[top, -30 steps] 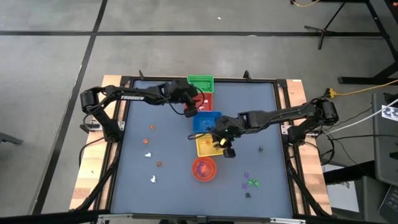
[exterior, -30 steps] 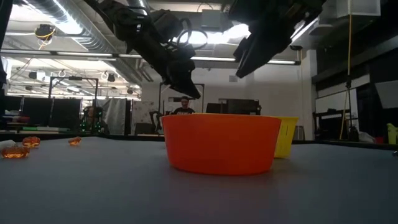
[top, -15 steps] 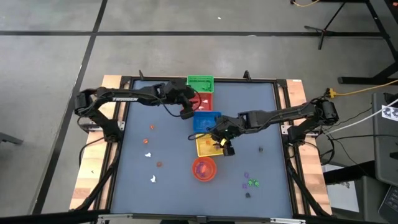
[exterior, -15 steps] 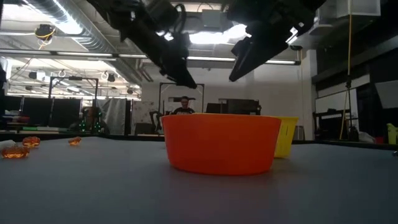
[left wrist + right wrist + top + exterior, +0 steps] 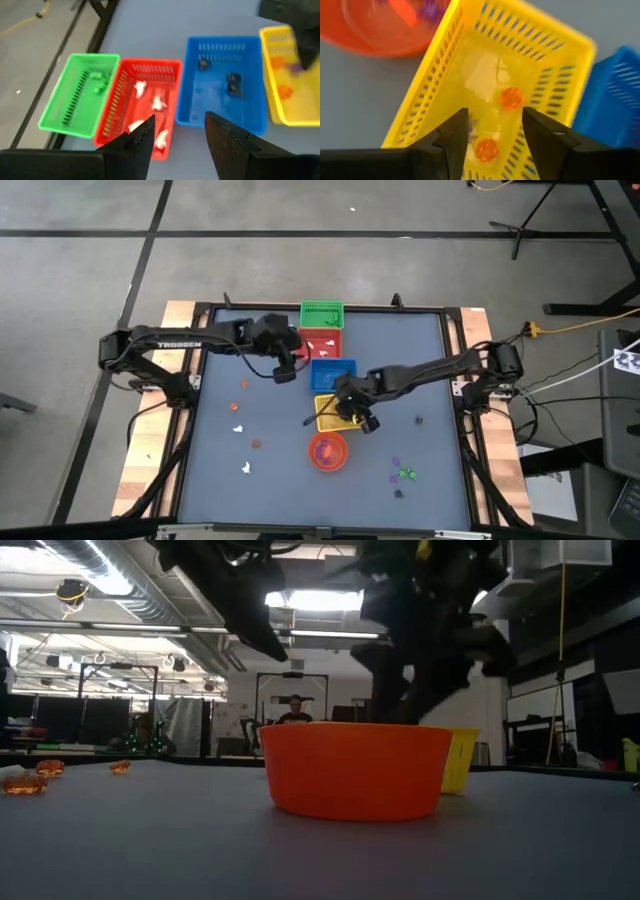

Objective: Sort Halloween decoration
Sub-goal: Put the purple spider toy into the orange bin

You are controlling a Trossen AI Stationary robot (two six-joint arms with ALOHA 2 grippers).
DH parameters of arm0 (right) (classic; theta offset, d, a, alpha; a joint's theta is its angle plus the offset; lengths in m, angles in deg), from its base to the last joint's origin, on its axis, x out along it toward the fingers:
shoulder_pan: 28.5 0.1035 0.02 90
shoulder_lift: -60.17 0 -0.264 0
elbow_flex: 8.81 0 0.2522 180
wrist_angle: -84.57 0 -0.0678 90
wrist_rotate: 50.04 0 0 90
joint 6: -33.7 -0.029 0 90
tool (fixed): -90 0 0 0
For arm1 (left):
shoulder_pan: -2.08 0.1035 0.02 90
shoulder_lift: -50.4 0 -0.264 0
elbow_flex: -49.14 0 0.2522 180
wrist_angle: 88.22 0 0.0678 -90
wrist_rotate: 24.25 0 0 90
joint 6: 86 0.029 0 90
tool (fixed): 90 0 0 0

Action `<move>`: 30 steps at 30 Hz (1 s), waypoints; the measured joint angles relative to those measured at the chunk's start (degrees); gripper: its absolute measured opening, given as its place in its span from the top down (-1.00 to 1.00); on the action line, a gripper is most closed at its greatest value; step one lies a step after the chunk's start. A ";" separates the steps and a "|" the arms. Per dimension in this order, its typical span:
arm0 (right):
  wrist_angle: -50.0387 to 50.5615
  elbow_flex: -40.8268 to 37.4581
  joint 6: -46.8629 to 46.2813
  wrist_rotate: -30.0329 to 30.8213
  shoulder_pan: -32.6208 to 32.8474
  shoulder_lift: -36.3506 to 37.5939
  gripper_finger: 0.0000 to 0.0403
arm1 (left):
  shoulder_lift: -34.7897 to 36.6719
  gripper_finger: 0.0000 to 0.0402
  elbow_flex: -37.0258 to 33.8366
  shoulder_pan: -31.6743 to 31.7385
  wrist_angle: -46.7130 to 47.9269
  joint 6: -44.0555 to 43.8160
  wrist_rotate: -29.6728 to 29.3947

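The Halloween decoration is partly sorted: white trinkets lie in the red basket (image 5: 145, 105), green ones in the green basket (image 5: 80, 95), dark ones in the blue basket (image 5: 225, 95), and orange ones (image 5: 511, 98) in the yellow basket (image 5: 555, 75). More trinkets lie loose on the mat: orange (image 5: 245, 384) and white (image 5: 246, 468) on the left, purple and green (image 5: 405, 473) on the right. My left gripper (image 5: 285, 370) hovers open and empty just left of the red and blue baskets. My right gripper (image 5: 492, 135) hangs open above the yellow basket, pointing down into it.
The four baskets stand in a row from the far edge toward the middle (image 5: 322, 313). The round orange bowl (image 5: 328, 451) sits just near of the yellow basket and holds something purple. A raised frame (image 5: 455, 360) borders the grey mat. People and equipment stand in the room beyond.
My left gripper has drawn back from over the red basket toward the table's left and near side, rising, still open. My right gripper has sunk toward the yellow basket, rolled about its own axis, and its fingers have spread apart.
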 joint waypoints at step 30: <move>7.25 0.23 15.76 -0.34 0.13 -7.75 0.16 | 0.06 0.22 -0.02 -2.72 1.26 -3.04 -0.04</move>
